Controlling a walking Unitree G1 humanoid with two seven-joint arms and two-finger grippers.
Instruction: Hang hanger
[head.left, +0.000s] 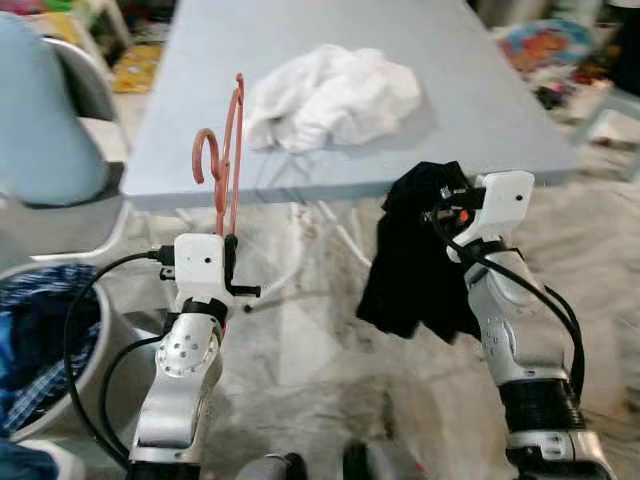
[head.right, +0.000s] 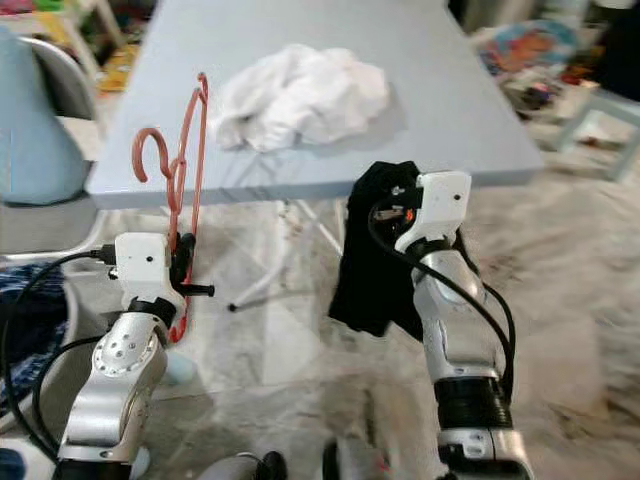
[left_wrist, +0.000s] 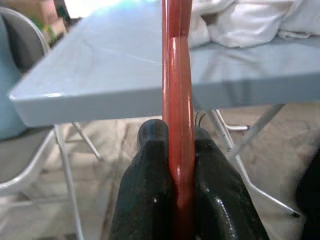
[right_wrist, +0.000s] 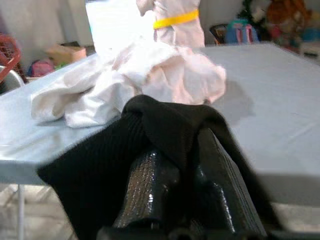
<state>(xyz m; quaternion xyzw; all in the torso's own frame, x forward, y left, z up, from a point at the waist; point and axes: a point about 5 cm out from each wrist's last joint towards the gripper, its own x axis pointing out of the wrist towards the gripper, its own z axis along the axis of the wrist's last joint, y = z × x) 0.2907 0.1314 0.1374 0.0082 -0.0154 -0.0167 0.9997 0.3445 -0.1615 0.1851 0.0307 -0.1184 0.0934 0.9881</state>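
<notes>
A reddish-orange plastic hanger (head.left: 226, 150) stands upright in front of the table's near edge, hook to the left. My left gripper (head.left: 231, 250) is shut on its lower part; in the left wrist view both black fingers (left_wrist: 150, 195) clamp the red bar (left_wrist: 177, 110). My right gripper (head.left: 440, 205) is shut on a black garment (head.left: 410, 265) that hangs down below the table edge. The right wrist view has the black cloth (right_wrist: 165, 125) draped over the fingers (right_wrist: 150, 185).
A grey folding table (head.left: 500, 110) carries a crumpled white cloth (head.left: 335, 95). A light blue chair (head.left: 40, 120) stands at the left, a laundry basket (head.left: 45, 330) with blue clothes below it. Toys and clutter (head.left: 555, 50) lie on the floor at the far right.
</notes>
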